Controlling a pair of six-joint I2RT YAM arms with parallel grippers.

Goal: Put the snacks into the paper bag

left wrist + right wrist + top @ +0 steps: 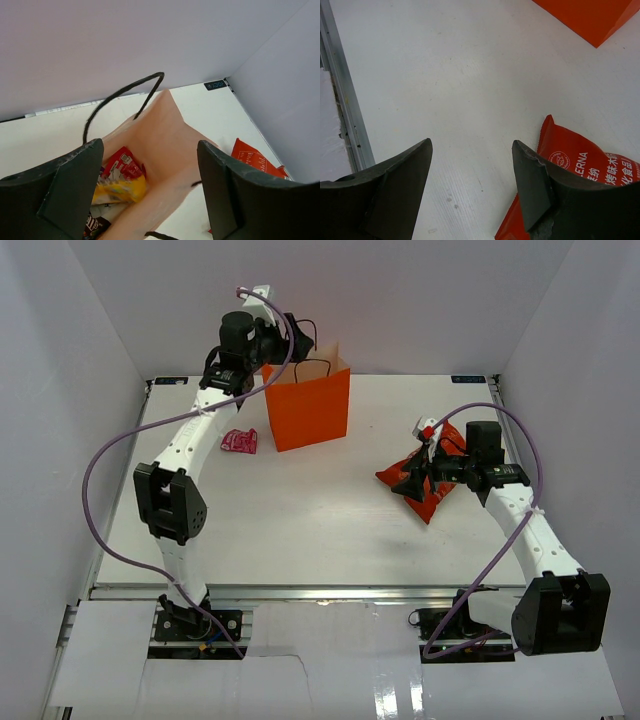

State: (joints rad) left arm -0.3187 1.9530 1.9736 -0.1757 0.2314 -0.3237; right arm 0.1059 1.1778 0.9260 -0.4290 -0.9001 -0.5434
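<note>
White bench (300,530) carries all. Orange paper bag (310,410) stands upright nr far edge, left of centre, mouth open. Red chip bag (432,485) lies nr right edge, approx mid-depth. Over the paper bag's mouth hangs left hand (150,185), fingers spread wide, nothing btwn them. At chip bag's corner, right hand (472,180) hovers well above the bench, also spread, empty. Pink packet (239,441) lies just left of paper bag. Inside it: yellow packet (120,189), red-pink packet (122,162), dark packet (92,225).
</note>
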